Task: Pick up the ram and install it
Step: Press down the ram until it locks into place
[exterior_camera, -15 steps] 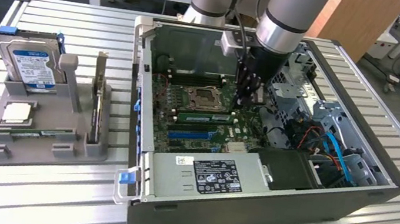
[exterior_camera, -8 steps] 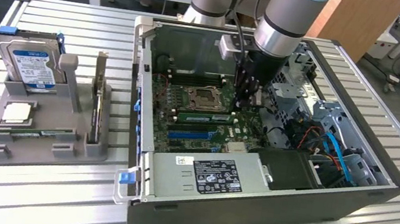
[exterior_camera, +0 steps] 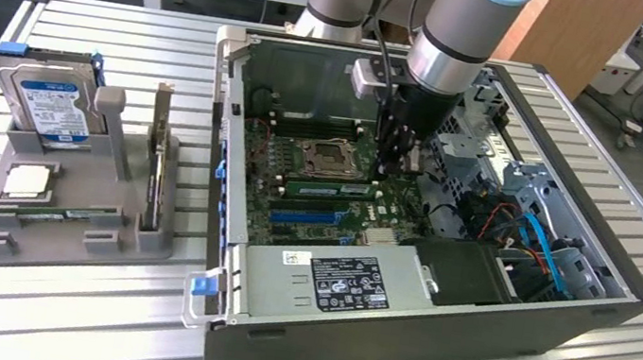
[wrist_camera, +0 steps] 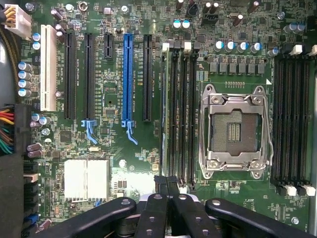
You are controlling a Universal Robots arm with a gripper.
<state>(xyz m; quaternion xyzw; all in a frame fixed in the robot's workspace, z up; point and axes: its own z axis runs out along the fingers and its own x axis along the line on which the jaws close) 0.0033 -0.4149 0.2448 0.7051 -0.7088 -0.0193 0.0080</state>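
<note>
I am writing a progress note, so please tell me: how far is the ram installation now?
Looks done: the ram stands in a slot beside the CPU socket on the motherboard. In hand: nothing that I can see. The hand is shut and sits low over the memory slots. Left: I cannot tell whether the stick is pressed fully home and latched.

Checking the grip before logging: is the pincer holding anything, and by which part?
No: the pincer is shut just above the memory slots, and nothing is between its fingers.
</note>
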